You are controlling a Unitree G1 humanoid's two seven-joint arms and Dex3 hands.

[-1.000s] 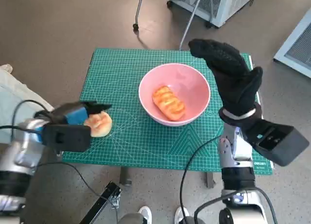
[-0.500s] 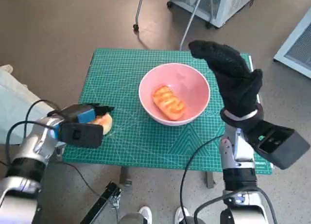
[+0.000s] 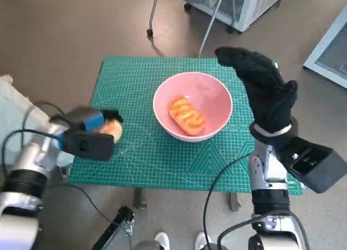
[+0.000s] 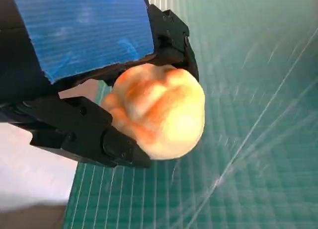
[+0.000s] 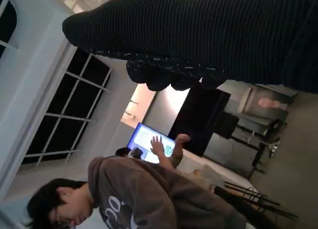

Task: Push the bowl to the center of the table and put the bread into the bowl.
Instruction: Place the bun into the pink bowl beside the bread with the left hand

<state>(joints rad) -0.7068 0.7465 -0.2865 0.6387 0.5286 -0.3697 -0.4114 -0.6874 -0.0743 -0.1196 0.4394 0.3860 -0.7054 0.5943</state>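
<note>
Bread inside pink bowl

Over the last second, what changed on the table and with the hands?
The left hand closed round the round bread roll at the mat's left edge and now grips it. The pink bowl, the bread in it and the raised right hand stayed put.

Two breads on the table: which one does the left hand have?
The round pale bun at the mat's left edge, gripped by the left hand. The other, a glazed ridged bread, lies inside the pink bowl, untouched.
</note>
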